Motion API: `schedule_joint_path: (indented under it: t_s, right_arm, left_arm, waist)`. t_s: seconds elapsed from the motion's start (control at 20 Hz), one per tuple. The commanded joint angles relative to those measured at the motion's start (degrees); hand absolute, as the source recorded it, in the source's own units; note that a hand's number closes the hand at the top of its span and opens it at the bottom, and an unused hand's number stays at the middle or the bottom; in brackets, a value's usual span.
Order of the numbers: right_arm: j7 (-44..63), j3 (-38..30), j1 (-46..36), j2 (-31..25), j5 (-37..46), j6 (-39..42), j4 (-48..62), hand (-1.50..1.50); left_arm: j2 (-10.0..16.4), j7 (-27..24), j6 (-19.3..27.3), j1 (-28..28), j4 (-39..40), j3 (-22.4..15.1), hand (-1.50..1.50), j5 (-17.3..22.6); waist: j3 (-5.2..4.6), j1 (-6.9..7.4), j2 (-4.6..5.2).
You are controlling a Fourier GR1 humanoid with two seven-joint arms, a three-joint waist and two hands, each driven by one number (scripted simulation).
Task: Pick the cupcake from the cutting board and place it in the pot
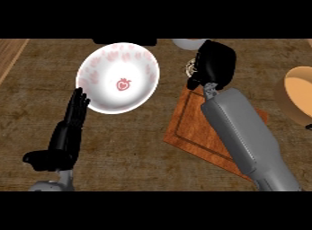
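The right hand [215, 63] sits at the far end of the cutting board [191, 130], its fingers curled down and inward round the cupcake [190, 67]. Only a small pale sliver of the cupcake peeps out at the hand's left edge, and the rest is hidden under the palm. That sliver shows just past the board's far corner, so the cupcake is probably clear of the wood already, though from this 1 view I cannot tell whether it is lifted or resting. The pot [287, 96] lies to the right of the hand, well apart from it, with its open mouth partly cut off by the view's right edge. The coming move therefore looks like a carry to the right across bare counter [131, 148], then a lowering into the pot's mouth. The grey forearm [244, 134] runs from the lower right up and leftward over the board, so swinging it outward would bring the hand toward the pot. Of the 2 hands the right one is far nearer both the cupcake and the pot. The left hand [69, 130] rests at the lower left with straight fingers pointing up, holding nothing, just beside a white bowl [118, 76] that has no part in the task
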Motion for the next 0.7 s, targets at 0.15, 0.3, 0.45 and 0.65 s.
schedule_joint_path:
  t_s: [0.15,0.3,0.45,0.65]
  right_arm:
    - [3.6,-2.2,-13.0,-1.0,7.2,-2.7,9.4,1.50]
    - [8.9,-2.5,-14.9,0.6,10.0,-1.2,10.8,1.50]
    - [9.1,-5.0,-15.5,-3.4,10.0,-0.1,8.9,1.50]
    - [6.9,-7.7,-13.7,-7.5,10.4,-1.5,9.7,1.50]
  left_arm:
    - [1.7,2.8,-0.8,-0.6,-1.7,1.8,0.00,0.4]
    - [-1.2,1.3,1.1,1.3,-0.8,0.2,0.00,-0.9]
    - [1.8,-1.1,-2.4,0.9,1.8,4.1,0.00,1.6]
    - [-1.4,-2.4,0.1,2.1,1.9,1.6,0.00,-0.9]
  waist:
    - [-0.01,-1.53,-0.52]
    - [-0.01,-1.98,-0.61]
    - [-0.02,-2.51,-0.70]
    - [0.00,-2.57,-0.66]
